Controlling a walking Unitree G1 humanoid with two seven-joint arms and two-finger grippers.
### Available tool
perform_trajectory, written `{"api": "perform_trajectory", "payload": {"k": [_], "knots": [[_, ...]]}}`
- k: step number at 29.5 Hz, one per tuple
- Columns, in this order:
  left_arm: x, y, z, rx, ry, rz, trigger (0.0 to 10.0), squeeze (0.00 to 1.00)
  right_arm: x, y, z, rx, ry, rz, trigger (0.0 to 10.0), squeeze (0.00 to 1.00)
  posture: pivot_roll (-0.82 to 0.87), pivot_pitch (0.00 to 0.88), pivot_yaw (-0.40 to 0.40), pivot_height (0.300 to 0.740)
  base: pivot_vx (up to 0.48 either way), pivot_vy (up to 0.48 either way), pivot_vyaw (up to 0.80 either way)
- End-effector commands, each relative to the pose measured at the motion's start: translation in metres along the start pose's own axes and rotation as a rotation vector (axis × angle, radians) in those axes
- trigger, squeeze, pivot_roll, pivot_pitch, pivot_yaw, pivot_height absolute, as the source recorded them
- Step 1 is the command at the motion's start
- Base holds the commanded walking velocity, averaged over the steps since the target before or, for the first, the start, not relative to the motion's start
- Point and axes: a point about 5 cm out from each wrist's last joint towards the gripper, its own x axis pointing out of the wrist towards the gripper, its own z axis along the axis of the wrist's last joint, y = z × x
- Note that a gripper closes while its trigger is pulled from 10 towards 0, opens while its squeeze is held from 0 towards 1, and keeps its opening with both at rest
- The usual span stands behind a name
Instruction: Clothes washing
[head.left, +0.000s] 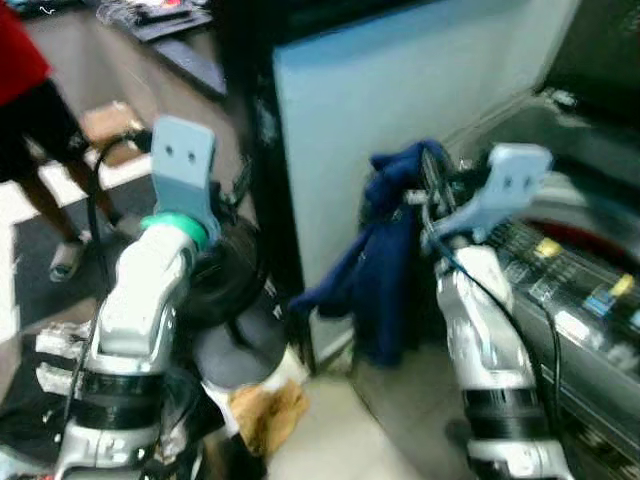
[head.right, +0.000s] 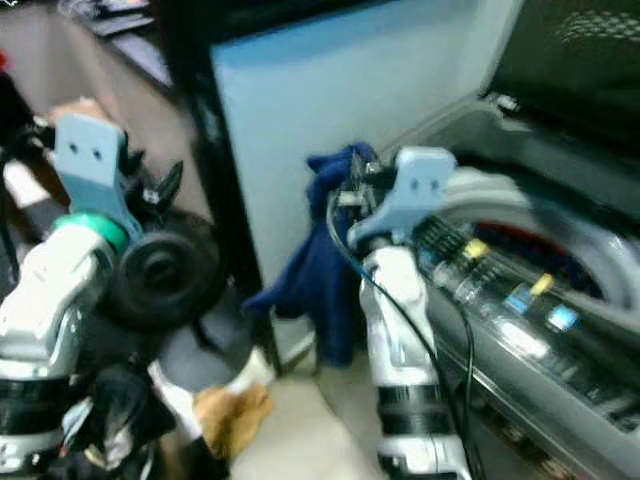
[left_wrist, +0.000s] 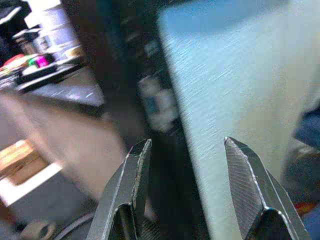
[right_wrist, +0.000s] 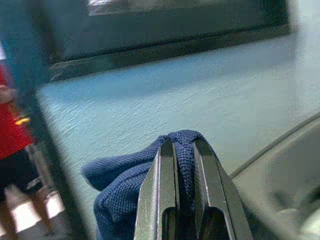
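Garment (head.left: 385, 270): dark blue knit cloth, hanging from the right tool (right_wrist: 183, 165) in front of the pale blue wall panel (head.left: 380, 110). The fingers (right_wrist: 155, 195) of the right tool are closed together on a fold of the garment, which drapes down to the left of the right arm. The cloth hangs just left of the washing machine (head.right: 540, 300), whose top opening lies at the right of the scene with its lid raised.

Left tool (left_wrist: 187, 195): fingers (left_wrist: 127, 190) apart, nothing between them, held up at the left near the dark vertical frame (head.left: 250, 150) beside the panel.

Floor items: a tan cloth (head.left: 268, 412) lies on the floor near the base of the frame, between the two arms. A person (head.left: 30, 110) in a red top and black shorts stands at the far left.
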Motion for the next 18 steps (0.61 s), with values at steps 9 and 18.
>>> {"api": "perform_trajectory", "payload": {"k": [9,18], "knots": [[0.004,-0.001,0.007,0.021,-0.045,-0.004,10.0,0.00,0.008,0.005,0.007,0.006,-0.048,0.031,10.0,0.00,0.09,0.000,0.133,0.740,0.000,0.000,-0.80],[0.008,-0.005,0.005,-0.052,-0.087,0.072,10.0,0.00,0.017,-0.006,0.013,-0.046,-0.022,0.088,10.0,0.00,0.03,0.000,-0.007,0.740,0.000,0.000,-0.80]]}}
